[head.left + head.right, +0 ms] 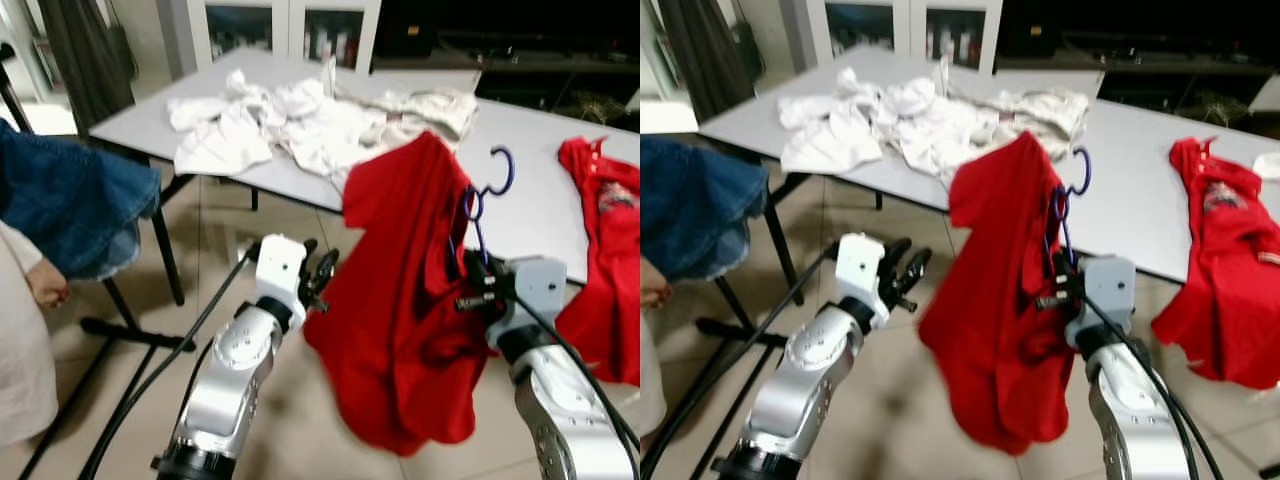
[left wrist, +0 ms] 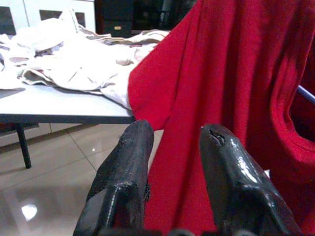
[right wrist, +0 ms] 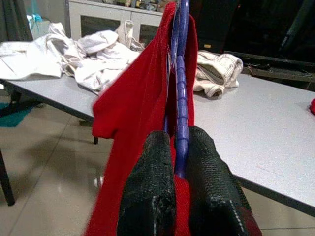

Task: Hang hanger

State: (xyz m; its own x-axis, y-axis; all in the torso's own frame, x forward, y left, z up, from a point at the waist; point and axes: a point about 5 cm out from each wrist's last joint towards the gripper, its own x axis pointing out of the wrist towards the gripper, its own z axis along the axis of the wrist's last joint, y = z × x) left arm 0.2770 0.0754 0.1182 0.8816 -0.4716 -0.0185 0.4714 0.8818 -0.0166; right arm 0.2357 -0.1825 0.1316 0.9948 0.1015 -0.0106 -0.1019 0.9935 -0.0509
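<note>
The right gripper [image 3: 174,162] is raised, its two black fingers pressed together. The left gripper [image 2: 170,147] is level with it and off to its left, fingers parted.

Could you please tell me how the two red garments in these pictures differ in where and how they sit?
The red shirt hangs in the air on a blue hanger clamped in the right claw; the second red garment drapes over the table's edge, touched by no claw. Both are bright red.
</note>
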